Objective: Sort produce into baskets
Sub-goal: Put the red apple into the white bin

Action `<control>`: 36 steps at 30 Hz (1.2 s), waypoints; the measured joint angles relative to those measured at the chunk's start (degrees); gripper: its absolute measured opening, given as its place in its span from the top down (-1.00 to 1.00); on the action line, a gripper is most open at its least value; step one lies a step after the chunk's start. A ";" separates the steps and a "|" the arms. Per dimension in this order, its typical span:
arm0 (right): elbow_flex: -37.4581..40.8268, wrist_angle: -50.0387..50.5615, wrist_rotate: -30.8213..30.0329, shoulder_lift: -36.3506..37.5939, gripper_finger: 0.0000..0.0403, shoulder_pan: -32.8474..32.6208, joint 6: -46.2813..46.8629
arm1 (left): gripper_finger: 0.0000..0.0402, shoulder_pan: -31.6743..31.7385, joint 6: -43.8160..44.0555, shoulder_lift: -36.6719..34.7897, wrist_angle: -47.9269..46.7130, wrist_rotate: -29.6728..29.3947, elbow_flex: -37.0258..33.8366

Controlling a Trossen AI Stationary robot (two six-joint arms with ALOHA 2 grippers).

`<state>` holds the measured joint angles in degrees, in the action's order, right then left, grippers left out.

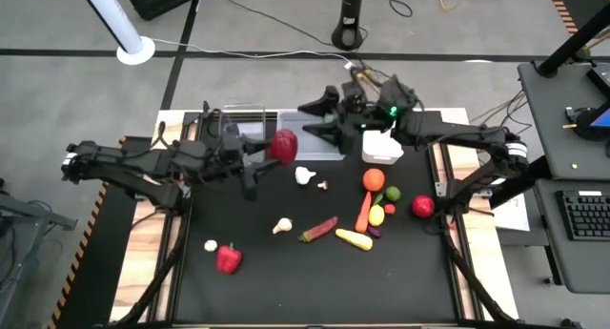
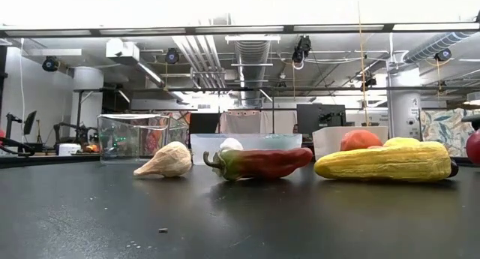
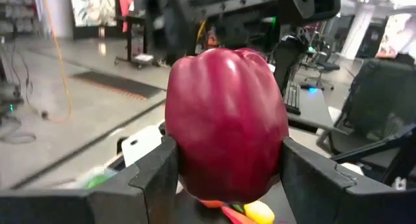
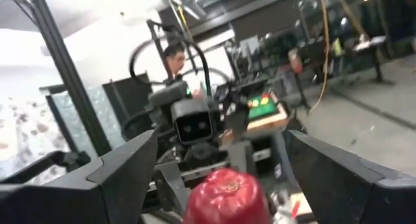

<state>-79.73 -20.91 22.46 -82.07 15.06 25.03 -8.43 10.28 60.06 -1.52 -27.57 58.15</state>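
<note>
My left end effector pinches the red pepper across its waxy, dark belly, raised near the table's far edge beside the baskets; right end effector gapes empty.

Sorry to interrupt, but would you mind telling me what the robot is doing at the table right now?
It is sorting toy produce into bins. The left gripper is shut on a red pepper and holds it in the air near the wide clear bin at the back of the table. The right gripper is open and faces the pepper from the other side. A white bin stands beside the clear one. A carrot, a yellow squash and other pieces lie unsorted on the black mat.
</note>
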 joint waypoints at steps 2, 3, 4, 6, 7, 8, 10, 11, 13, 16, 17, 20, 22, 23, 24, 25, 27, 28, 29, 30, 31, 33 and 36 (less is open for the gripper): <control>0.06 0.25 0.02 -0.85 -0.62 -0.71 1.05 | -0.05 0.24 -1.68 0.94 2.01 0.00 0.00; 0.13 0.43 0.04 -1.26 -0.62 -0.91 1.35 | -0.05 0.47 -2.19 1.09 2.68 -0.01 0.00; 0.12 0.40 0.04 -1.52 -0.63 -1.32 1.45 | -0.05 0.73 -2.47 1.15 3.03 -0.03 0.00; 0.13 0.52 -0.02 -1.71 -0.64 -1.78 1.41 | -0.05 1.32 -2.75 1.19 3.28 -0.12 0.00; 0.11 0.55 0.00 -1.84 -0.65 -1.97 1.42 | -0.05 1.61 -2.84 1.21 3.22 -0.18 0.00; 0.08 0.56 0.01 -2.00 -0.66 -2.11 1.52 | -0.05 1.70 -3.14 1.27 3.17 -0.18 0.00; 0.08 0.78 -0.14 -2.07 -0.67 -2.11 1.96 | -0.05 1.75 -3.36 1.28 2.92 -0.41 0.00; 0.08 0.81 -0.02 -2.13 -0.67 -2.11 2.04 | -0.05 1.76 -3.46 1.28 3.04 -0.36 0.00; 0.03 0.97 -0.42 -2.23 -0.68 -2.11 2.02 | -0.05 1.80 -3.68 1.28 3.06 -0.33 0.07; -0.01 2.31 -1.12 -2.33 -0.68 -2.12 1.47 | -0.05 1.82 -4.00 1.30 3.47 -0.24 0.07; -0.01 3.16 -1.50 -2.37 -0.68 -2.15 1.15 | -0.05 1.81 -4.10 1.30 4.12 -0.19 0.10; 0.05 4.74 -1.93 -2.68 -0.68 -2.20 0.36 | -0.05 1.80 -4.67 1.33 5.61 -0.23 0.24; 0.05 4.71 -2.31 -2.64 -0.68 -2.22 -0.20 | -0.05 1.81 -5.33 1.95 7.32 -0.07 0.24; 0.05 4.68 -2.50 -2.57 -0.68 -2.22 -0.52 | -0.05 1.91 -5.55 2.24 7.44 -0.05 0.24; 0.05 4.62 -2.56 -2.57 -0.68 -2.22 -0.69 | -0.05 2.13 -5.52 2.51 7.85 -0.05 0.24; 0.05 4.58 -2.55 -2.57 -0.68 -2.22 -0.79 | -0.05 2.29 -5.45 2.76 8.18 -0.18 0.24; 0.04 4.80 -2.64 -2.57 -0.67 -2.20 -0.91 | -0.05 2.49 -5.25 3.55 9.33 -0.18 0.24; 0.05 5.01 -2.80 -2.57 -0.66 -2.20 -1.09 | -0.05 2.60 -5.24 3.93 9.82 -0.17 0.24; 0.04 5.51 -2.80 -2.57 -0.65 -2.22 -1.52 | -0.05 2.66 -5.29 4.21 10.18 -0.19 0.24; 0.05 5.89 -2.80 -2.57 -0.63 -2.24 -1.79 | -0.05 2.72 -5.31 4.42 10.39 -0.23 0.24; 0.03 6.18 -2.97 -2.56 -0.60 -2.33 -2.02 | -0.05 2.83 -5.30 4.54 10.44 -0.23 0.24; 0.03 6.55 -3.00 -2.46 -0.52 -2.33 -2.45 | -0.06 3.02 -5.28 4.75 10.64 -0.23 0.24; 0.03 6.77 -3.00 -2.46 -0.39 -2.28 -2.61 | -0.06 3.11 -5.20 4.79 10.62 -0.38 0.24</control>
<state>-79.70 -14.13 19.46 -84.53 12.78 22.41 -5.32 5.08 64.86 9.10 -27.94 58.39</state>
